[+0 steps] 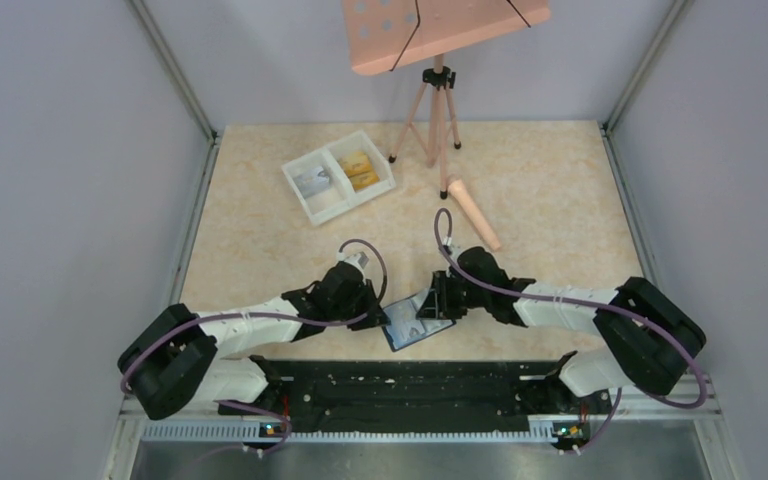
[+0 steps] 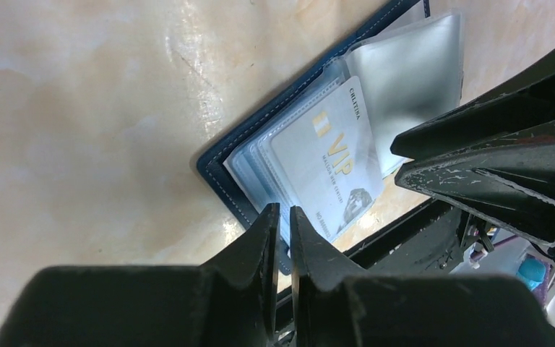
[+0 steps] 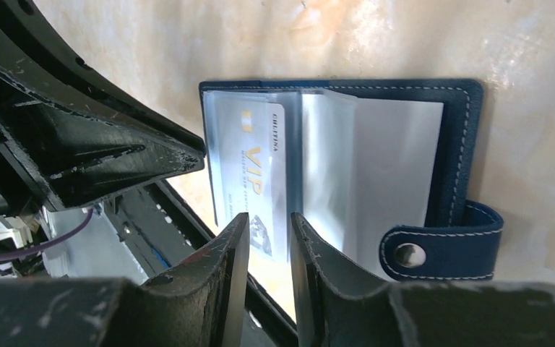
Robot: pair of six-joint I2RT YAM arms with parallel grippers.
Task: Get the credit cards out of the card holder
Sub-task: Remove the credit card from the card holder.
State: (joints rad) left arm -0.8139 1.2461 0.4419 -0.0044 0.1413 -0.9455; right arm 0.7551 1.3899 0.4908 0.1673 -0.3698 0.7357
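Note:
The blue card holder [image 1: 412,326] [image 3: 457,137] lies open between my two grippers near the table's front edge, its clear sleeves fanned out. A silver VIP credit card [image 2: 324,163] [image 3: 249,170] sits in the front sleeve. My left gripper [image 1: 383,309] [image 2: 283,211] is pinched on the holder's edge with only a slit between its fingers. My right gripper [image 1: 431,306] [image 3: 269,218] stands narrowly open, and the silver card's lower edge shows in the gap. Yellow cards [image 1: 360,168] and a grey card [image 1: 312,180] lie in the white tray.
The white two-compartment tray [image 1: 305,203] stands at the back left. A pink tripod [image 1: 438,115] holding a board is at the back centre. A pink cylinder [image 1: 475,222] lies just behind the right arm. The holder's snap tab [image 3: 441,247] hangs open.

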